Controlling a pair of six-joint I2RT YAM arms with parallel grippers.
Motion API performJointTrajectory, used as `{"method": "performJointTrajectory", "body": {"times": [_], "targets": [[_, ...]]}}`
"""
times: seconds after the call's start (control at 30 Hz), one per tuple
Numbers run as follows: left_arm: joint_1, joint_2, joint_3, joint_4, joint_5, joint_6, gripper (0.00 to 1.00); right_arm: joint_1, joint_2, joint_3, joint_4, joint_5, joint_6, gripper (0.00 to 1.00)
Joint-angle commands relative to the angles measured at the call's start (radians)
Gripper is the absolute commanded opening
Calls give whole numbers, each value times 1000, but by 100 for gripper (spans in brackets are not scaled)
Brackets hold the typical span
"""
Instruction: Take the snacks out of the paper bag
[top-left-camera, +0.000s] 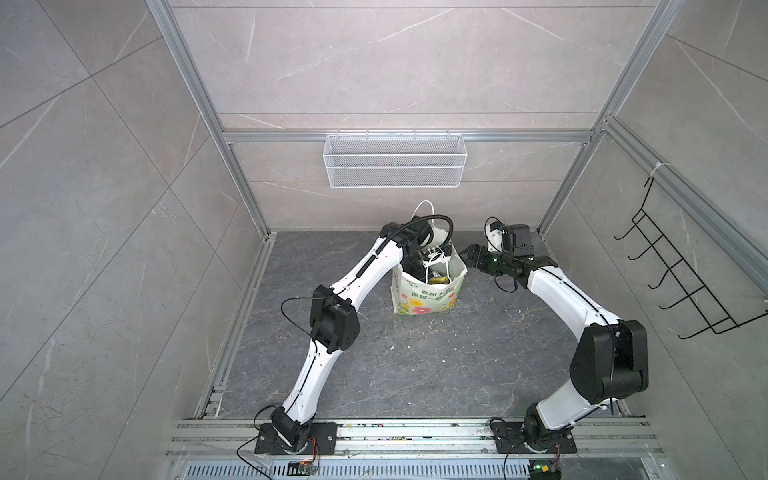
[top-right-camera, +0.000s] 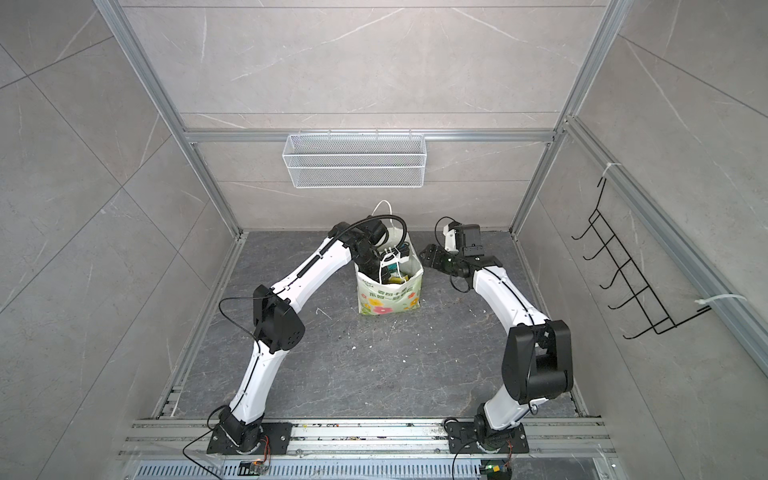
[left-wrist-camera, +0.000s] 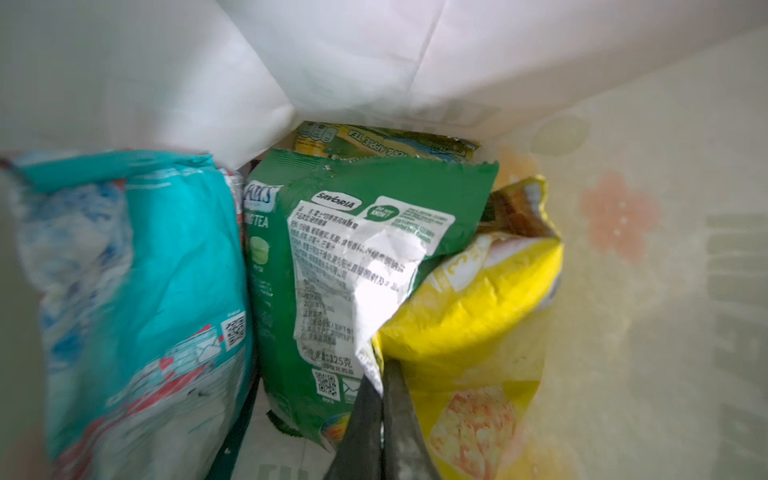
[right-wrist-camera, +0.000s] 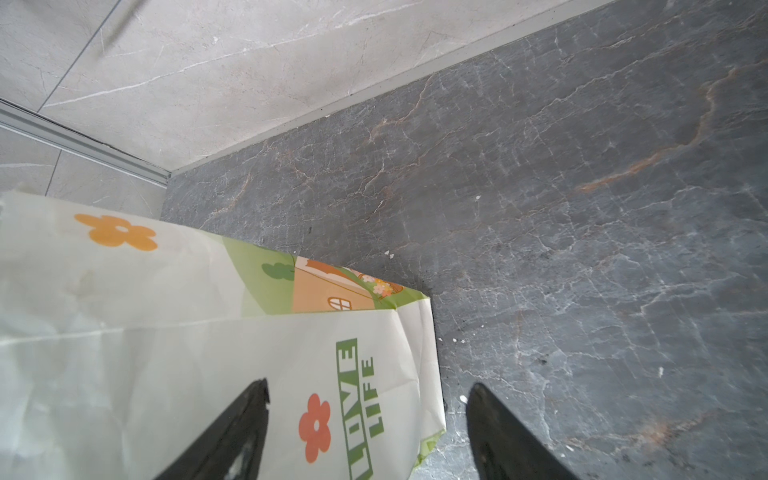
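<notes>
Your left claw (left-wrist-camera: 381, 399) was clamped together on the crumpled edge of the glossy green foil packet (left-wrist-camera: 324, 257). That packet stood on end inside the white flower-printed paper bag (top-left-camera: 424, 297), between a teal packet (left-wrist-camera: 166, 270) and a yellow packet (left-wrist-camera: 469, 299), its long axis running toward the bag's mouth. Your right claw (right-wrist-camera: 369, 384) hung with jaws apart outside the bag's side, above the dark desk (right-wrist-camera: 582, 249).

The paper bag (top-left-camera: 428, 297) looks matt, the snacks (left-wrist-camera: 345, 257) glossy crinkled plastic, the tabletop (top-left-camera: 415, 374) smooth veined stone
</notes>
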Motion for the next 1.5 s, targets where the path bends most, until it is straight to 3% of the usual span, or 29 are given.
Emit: {"method": "performJointTrajectory", "body": {"times": [0.0,0.43,0.83,1.37,1.43,1.47], "targets": [[15,-90,23,46,-75,-8,0,3,2,31,-2,7,3,77],[15,-265,79,69,-87,-31,0,3,-7,29,9,17,9,77],[22,-331,46,122,-111,-32,0,3,-59,-17,48,20,11,77],[57,-226,8,220,-58,-52,0,3,-51,-49,77,8,17,77],[66,-206,10,245,-73,-63,7,2,-46,-46,77,5,17,77],[68,-201,9,250,-68,-56,5,3,-45,-46,78,5,17,77]]}}
